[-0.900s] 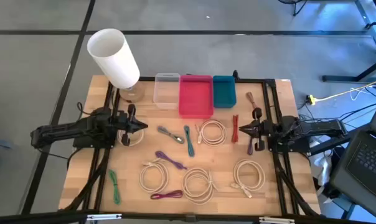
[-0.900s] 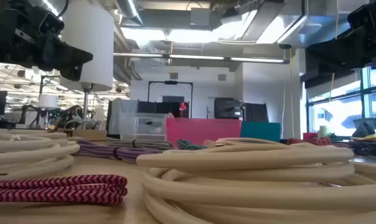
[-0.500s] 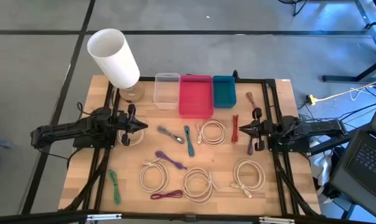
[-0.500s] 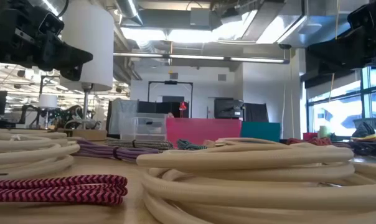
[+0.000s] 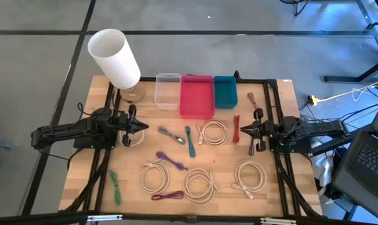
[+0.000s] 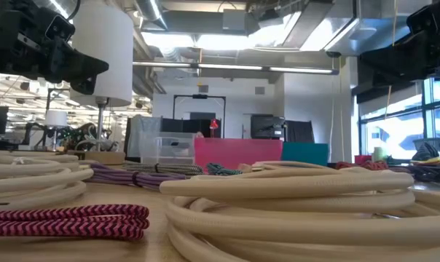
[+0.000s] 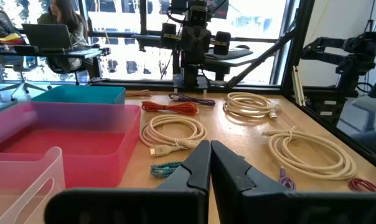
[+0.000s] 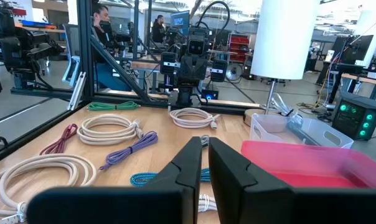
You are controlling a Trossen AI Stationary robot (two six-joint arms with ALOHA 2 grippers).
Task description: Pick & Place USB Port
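Left hand (image 5: 143, 127) hangs above the tabletop (image 5: 283, 94) at its own side, fingers drawn nearly together, holding nothing. We read this as a waiting pose; it faces inward across the cables.

Just under and beside its tip lies a cream coil (image 5: 134, 136). Ahead of it, toward the middle, a grey cable (image 5: 171, 134) and a teal braided cable (image 5: 189, 141) lie close together. Nearer the front edge and off to that hand's side sits a green cable (image 5: 116, 186).

Three bins stand in a row at the far edge, ahead of and between both hands: clear bin (image 5: 168, 90), pink bin (image 5: 197, 95), teal bin (image 5: 225, 91). We judge these to be the drop places, set where either arm can reach.

Front middle: purple cable (image 5: 171, 161), cream coils (image 5: 154, 175), a magenta braided cable (image 5: 168, 196).

Right hand (image 5: 241, 130) mirrors the left, fingers nearly closed and empty. A red cable (image 5: 236, 128) lies just ahead of its tip, a cream coil (image 5: 213, 132) beyond, a dark maroon cable (image 5: 252, 147) beside it.

No cable is lifted; we cannot tell which one is the target.
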